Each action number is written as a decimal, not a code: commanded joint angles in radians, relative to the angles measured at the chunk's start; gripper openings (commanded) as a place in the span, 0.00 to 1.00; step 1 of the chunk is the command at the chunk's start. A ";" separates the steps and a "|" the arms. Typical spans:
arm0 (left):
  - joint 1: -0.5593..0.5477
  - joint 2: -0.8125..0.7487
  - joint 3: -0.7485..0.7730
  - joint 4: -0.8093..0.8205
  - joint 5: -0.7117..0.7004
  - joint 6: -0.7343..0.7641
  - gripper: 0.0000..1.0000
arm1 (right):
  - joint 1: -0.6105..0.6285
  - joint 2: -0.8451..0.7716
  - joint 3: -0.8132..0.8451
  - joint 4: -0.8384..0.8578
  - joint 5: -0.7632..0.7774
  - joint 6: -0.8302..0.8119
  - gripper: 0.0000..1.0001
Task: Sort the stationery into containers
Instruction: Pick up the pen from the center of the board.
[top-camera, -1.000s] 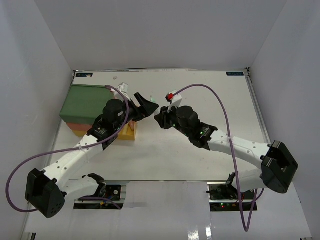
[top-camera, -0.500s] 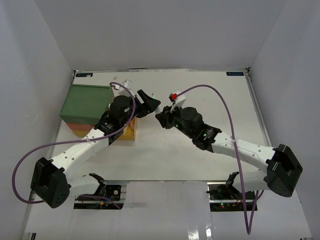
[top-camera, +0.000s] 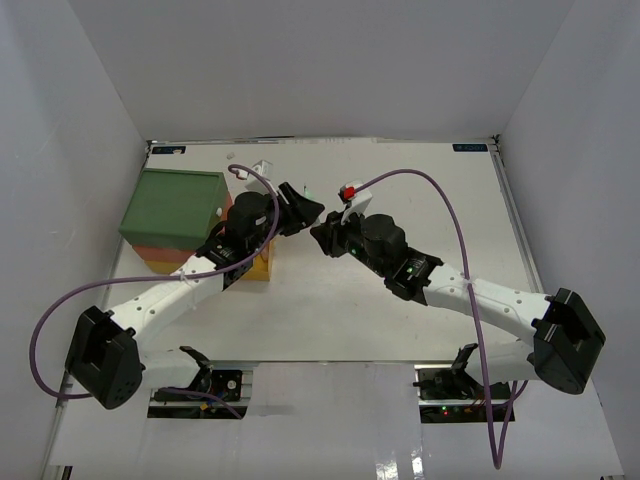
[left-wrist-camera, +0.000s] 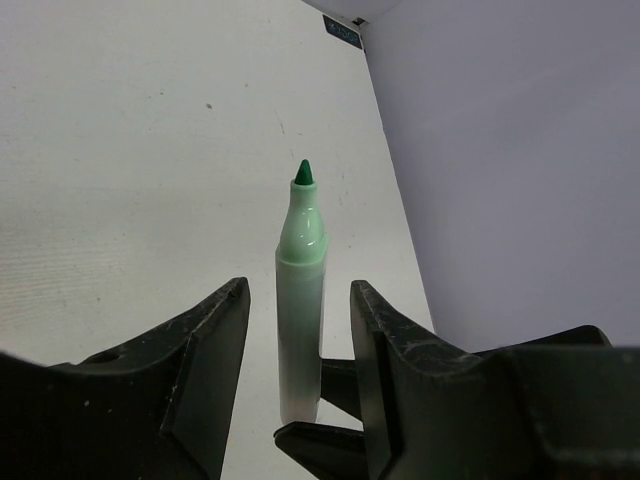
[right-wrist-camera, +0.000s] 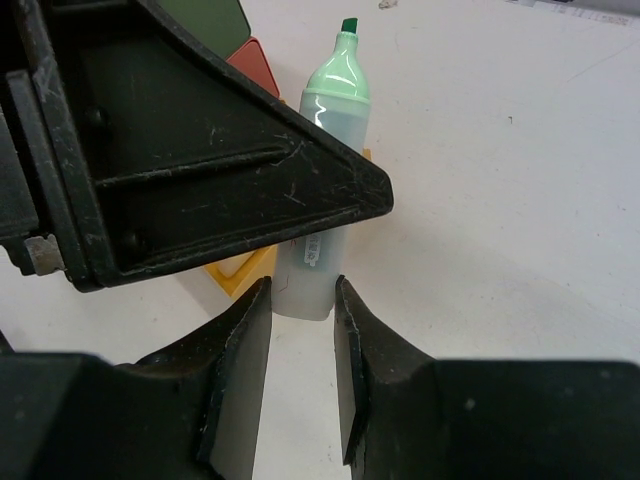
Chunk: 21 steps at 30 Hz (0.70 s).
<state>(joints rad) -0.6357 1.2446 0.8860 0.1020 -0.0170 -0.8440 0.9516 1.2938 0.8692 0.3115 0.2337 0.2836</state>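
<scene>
Pointing away tip-first, the marker (right-wrist-camera: 340, 110) is pinched by right gripper (right-wrist-camera: 302, 290); left gripper (left-wrist-camera: 299, 290) spread.

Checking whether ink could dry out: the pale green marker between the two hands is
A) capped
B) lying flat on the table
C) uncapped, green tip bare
C: the marker ends in a bare dark green tip, no cap on it, seen in both wrist views.

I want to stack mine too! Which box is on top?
The dark green bin is topmost in the stack. The red bin peeks out under it, and the yellow bin is lowest.
</scene>
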 joint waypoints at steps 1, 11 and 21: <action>-0.010 0.006 0.016 0.041 -0.001 0.016 0.55 | 0.006 -0.027 -0.007 0.061 0.013 0.015 0.11; -0.018 0.015 0.008 0.057 0.011 0.026 0.33 | 0.006 -0.036 -0.013 0.049 0.021 0.015 0.12; -0.018 0.000 -0.005 0.070 0.015 0.105 0.08 | 0.006 -0.076 -0.084 0.002 0.078 0.015 0.33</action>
<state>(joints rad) -0.6590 1.2724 0.8841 0.1425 0.0109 -0.7891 0.9520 1.2552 0.8227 0.3214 0.2462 0.2996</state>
